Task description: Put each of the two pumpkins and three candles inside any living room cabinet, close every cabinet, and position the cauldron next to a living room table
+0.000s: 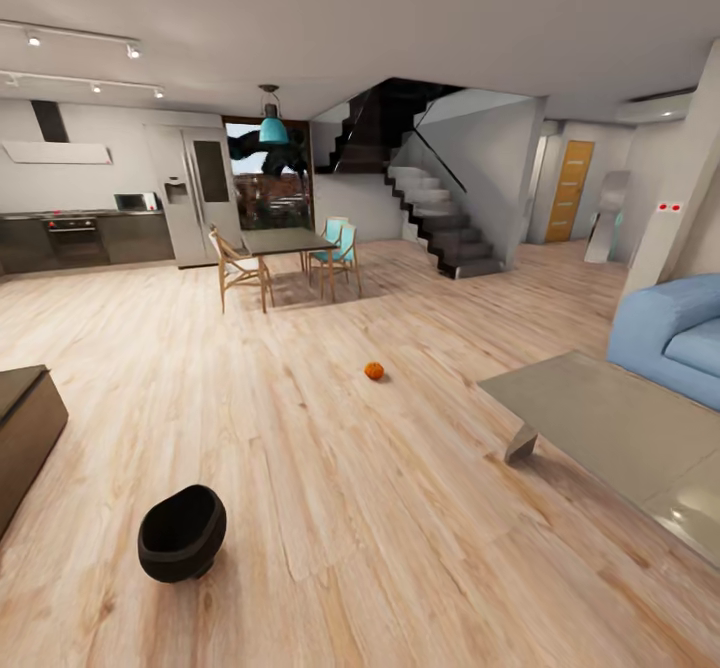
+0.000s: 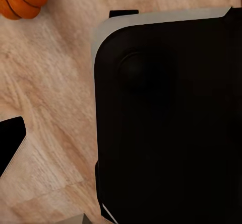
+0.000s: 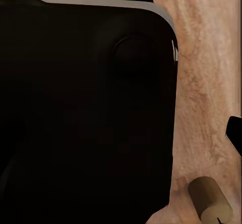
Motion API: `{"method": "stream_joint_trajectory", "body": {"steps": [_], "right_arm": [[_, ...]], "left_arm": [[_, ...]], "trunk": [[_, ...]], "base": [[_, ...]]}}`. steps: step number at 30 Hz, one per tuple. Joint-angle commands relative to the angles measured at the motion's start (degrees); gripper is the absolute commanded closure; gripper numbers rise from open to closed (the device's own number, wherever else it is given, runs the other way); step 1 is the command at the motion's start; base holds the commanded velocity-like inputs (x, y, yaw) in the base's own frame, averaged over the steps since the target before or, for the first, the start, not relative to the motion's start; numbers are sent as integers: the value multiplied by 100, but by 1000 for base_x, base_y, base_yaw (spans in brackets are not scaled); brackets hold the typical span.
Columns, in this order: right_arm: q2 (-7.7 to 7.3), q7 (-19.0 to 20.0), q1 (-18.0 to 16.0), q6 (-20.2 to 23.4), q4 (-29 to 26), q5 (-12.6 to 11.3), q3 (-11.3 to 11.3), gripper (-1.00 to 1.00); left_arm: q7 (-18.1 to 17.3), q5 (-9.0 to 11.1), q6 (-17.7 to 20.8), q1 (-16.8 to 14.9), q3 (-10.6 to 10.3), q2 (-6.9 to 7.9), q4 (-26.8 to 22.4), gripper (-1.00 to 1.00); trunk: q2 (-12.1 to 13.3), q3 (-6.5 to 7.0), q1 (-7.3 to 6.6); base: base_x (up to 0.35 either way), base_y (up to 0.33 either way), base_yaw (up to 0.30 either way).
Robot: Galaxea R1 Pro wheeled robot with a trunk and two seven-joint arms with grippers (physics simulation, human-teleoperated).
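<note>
Pincer state on both arms, I'm unable to tell; cauldron [image 1: 181, 533] is lying tipped on the floor, pumpkin [image 1: 374, 371] sitting well beyond.

Both wrist cameras look down past the robot's black base [image 2: 166, 123].

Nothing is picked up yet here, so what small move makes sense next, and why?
Probably lower the left arm toward the pumpkin lying on the wood floor near it. A candle lies by the right arm, and another pumpkin sits farther off, past the cauldron.
</note>
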Motion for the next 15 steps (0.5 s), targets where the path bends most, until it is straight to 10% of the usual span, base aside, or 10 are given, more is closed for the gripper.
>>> {"method": "stream_joint_trajectory", "body": {"steps": [1,15], "right_arm": [[0,2,-3,-20,5,-4,-1,-100],[6,-5,-3,-19,5,-4,6,-100]], "left_arm": [[2,-7,-17,-2,-4,1,1,-100],[7,-7,-17,-2,-12,1,1,-100]], "trunk": [[-2,-5,3],[-2,-5,3]], "base": [[325,-49,0],[288,-168,198]]}}
